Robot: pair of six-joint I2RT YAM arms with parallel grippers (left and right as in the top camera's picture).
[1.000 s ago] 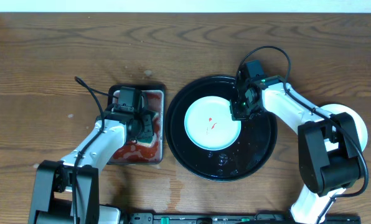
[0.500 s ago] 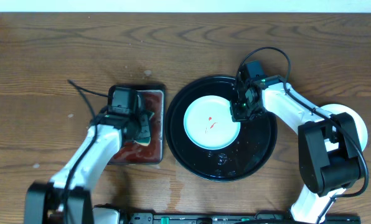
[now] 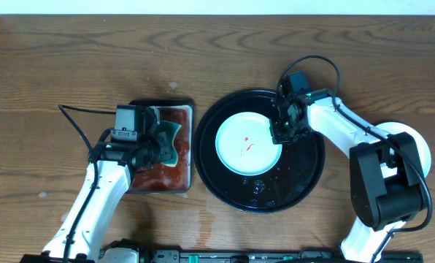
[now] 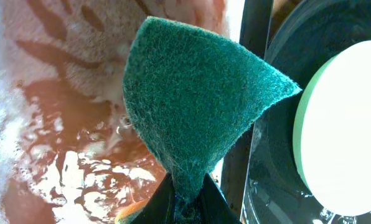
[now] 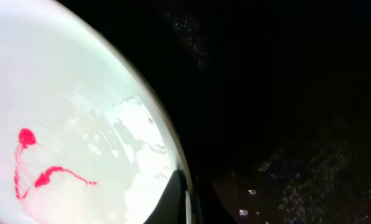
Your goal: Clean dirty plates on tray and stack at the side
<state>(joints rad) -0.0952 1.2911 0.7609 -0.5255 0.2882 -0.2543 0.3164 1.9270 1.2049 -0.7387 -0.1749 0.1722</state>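
Observation:
A pale mint plate (image 3: 247, 145) with small red smears lies on the left half of the black tray (image 3: 305, 175). My right gripper (image 3: 280, 131) is shut on the plate's right rim. In the right wrist view one finger lies over the plate (image 5: 67, 112) and the other outside its rim, with the gripper (image 5: 188, 202) low in the frame. My left gripper (image 3: 159, 142) is shut on a green scouring sponge (image 3: 168, 139) over the small metal tray. The left wrist view shows the sponge (image 4: 198, 99) fanning out from the gripper (image 4: 188, 202), next to the plate (image 4: 347, 124).
The small rectangular metal tray (image 3: 179, 174) holds foamy red liquid (image 4: 61, 155) just left of the black tray. A pale round plate (image 3: 416, 146) lies at the far right, partly under the right arm's base. The black tray's floor is wet (image 5: 285, 180).
The left arm has swung its wrist leftward and turned, raising the sponge out of the red liquid so its green face shows. The right gripper and plate have not moved.

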